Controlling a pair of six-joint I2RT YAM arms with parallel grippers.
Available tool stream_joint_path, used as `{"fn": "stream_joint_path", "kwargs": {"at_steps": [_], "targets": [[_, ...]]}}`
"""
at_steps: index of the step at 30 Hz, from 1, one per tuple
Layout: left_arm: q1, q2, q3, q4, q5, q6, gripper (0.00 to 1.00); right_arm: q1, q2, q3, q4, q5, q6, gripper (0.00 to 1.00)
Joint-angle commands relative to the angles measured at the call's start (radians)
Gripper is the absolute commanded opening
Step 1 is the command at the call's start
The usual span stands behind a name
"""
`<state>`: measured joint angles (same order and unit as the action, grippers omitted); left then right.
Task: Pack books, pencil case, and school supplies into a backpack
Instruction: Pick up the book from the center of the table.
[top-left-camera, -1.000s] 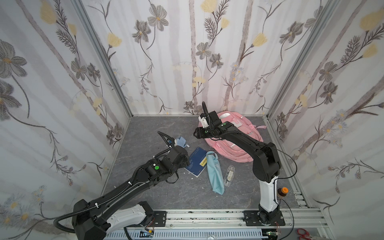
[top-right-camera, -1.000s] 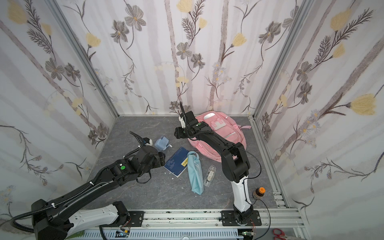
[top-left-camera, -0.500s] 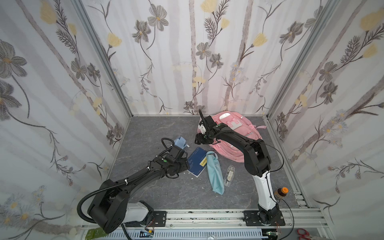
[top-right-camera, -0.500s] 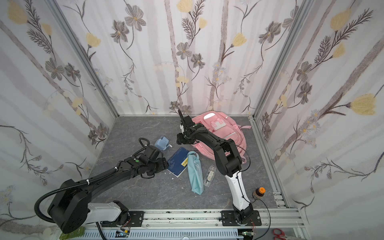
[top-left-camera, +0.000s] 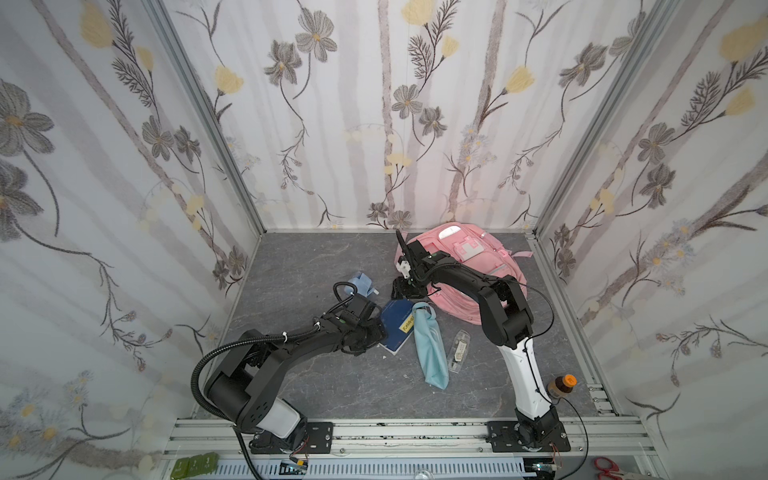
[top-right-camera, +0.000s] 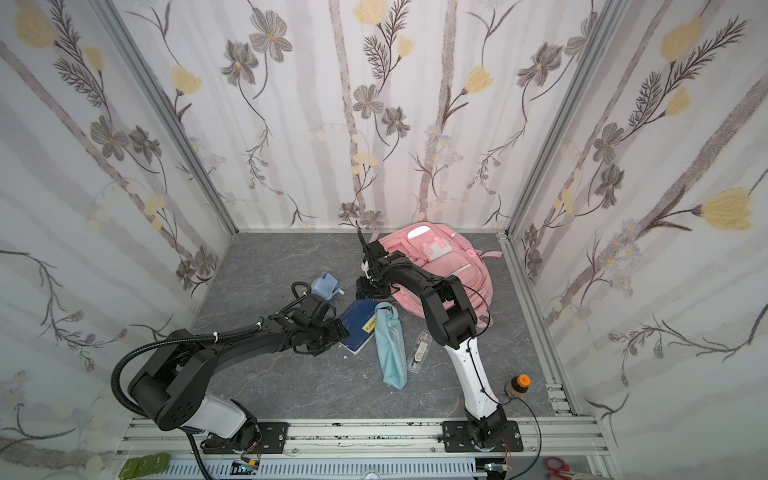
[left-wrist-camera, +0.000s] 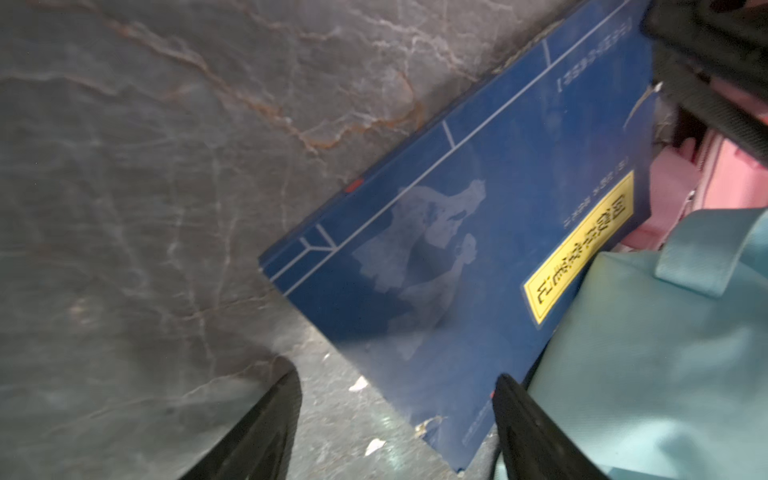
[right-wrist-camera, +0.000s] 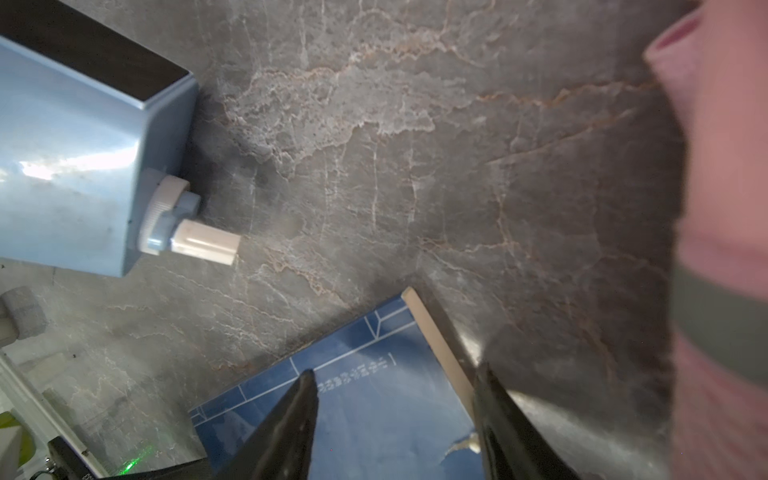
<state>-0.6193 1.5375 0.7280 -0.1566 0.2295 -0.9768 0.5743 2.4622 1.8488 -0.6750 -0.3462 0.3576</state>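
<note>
In left wrist view: pale figure print and yellow label (left-wrist-camera: 577, 249) on navy book (left-wrist-camera: 457, 249), black characters too blurred to read. Only in right wrist view: white knob (right-wrist-camera: 203, 243) on pale-blue box (right-wrist-camera: 75, 166), near book's far corner, not touching.

In both top views: pink backpack (top-left-camera: 478, 257) in back right corner of tabletop (top-left-camera: 311, 266), inside hidden. Book mid-tabletop, pencil case (top-left-camera: 430, 349) overlapping its right edge. Clear case (top-left-camera: 458, 351) just beside pencil case, toward right edge, whitish contents.

Left gripper (left-wrist-camera: 397, 376) spread wide, empty, straddling book's near corner. Right gripper (right-wrist-camera: 395, 370) spread, empty, over book's far corner, beside backpack.
</note>
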Motion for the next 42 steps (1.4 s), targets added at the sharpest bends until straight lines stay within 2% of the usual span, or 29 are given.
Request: {"fn": "stream_joint_path", "kwargs": {"at_steps": [1,11,21,28,32,36,42], "targets": [[0.001,0.029,-0.003,0.019,0.003,-0.044,0.74,-0.006,0.012,-0.005,0.005,-0.069,-0.022,0.59],[0.003,0.027,0.045,-0.048,-0.074,-0.054,0.74,0.001,-0.019,-0.032,0.061,-0.309,-0.009,0.54],[0.045,-0.054,0.077,-0.144,-0.192,-0.048,0.74,0.023,-0.026,-0.031,0.117,-0.443,0.018,0.5],[0.065,-0.141,0.047,-0.223,-0.281,-0.038,0.75,0.027,-0.024,-0.055,0.118,-0.433,0.032,0.49],[0.084,-0.197,-0.011,-0.239,-0.316,-0.043,0.76,0.029,-0.038,-0.063,0.092,-0.323,0.035,0.51],[0.107,-0.232,-0.056,-0.245,-0.317,-0.045,0.76,0.027,-0.038,-0.063,0.075,-0.229,0.031,0.53],[0.112,-0.244,-0.083,-0.232,-0.278,-0.051,0.77,0.038,-0.007,-0.063,0.048,-0.212,0.018,0.54]]}}
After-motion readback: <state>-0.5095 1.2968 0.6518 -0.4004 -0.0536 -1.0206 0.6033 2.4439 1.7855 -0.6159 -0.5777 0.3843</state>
